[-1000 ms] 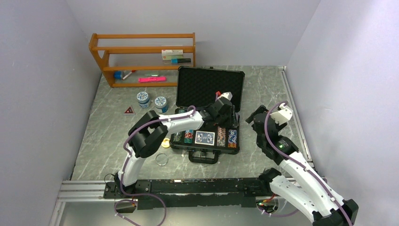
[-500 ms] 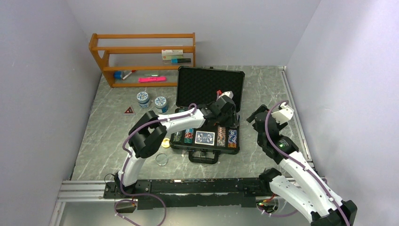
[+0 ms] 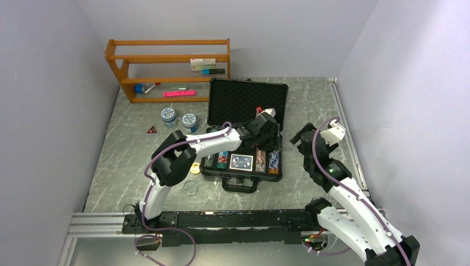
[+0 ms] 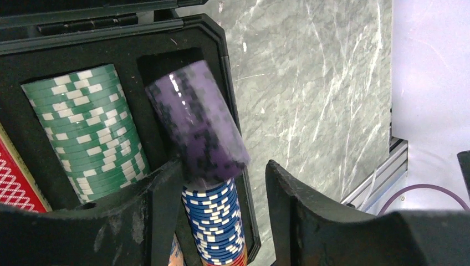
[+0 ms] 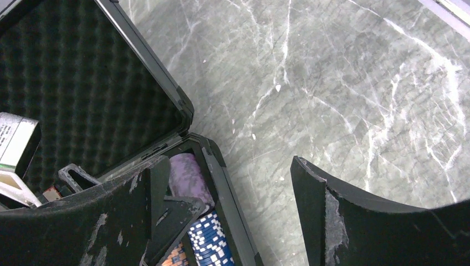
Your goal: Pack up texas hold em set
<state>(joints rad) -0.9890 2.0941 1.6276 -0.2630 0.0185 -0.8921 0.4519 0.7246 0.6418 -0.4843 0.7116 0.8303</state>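
Note:
The black briefcase (image 3: pixel 242 166) lies open in the middle of the table, its foam lid (image 3: pixel 247 101) standing up. My left gripper (image 3: pixel 265 132) reaches over the case's back right corner. In the left wrist view it (image 4: pixel 221 191) is open, and a blurred purple chip stack (image 4: pixel 197 122) leans tilted in the end slot, touching the left finger, above a blue stack (image 4: pixel 213 221) and beside a green stack (image 4: pixel 83 133). My right gripper (image 3: pixel 299 141) is open and empty just right of the case; its view shows the purple stack (image 5: pixel 185 174). The yellow dealer button (image 3: pixel 195 168) lies left of the case.
Two blue-and-white tubs (image 3: pixel 169 115) (image 3: pixel 189 120) and a red triangle (image 3: pixel 151 130) lie behind the case on the left. A wooden shelf (image 3: pixel 166 66) stands at the back left. A clear round disc (image 3: pixel 190 187) lies near the front. Walls close both sides.
My left gripper has shifted slightly toward the case's back right corner. The right arm has barely moved.

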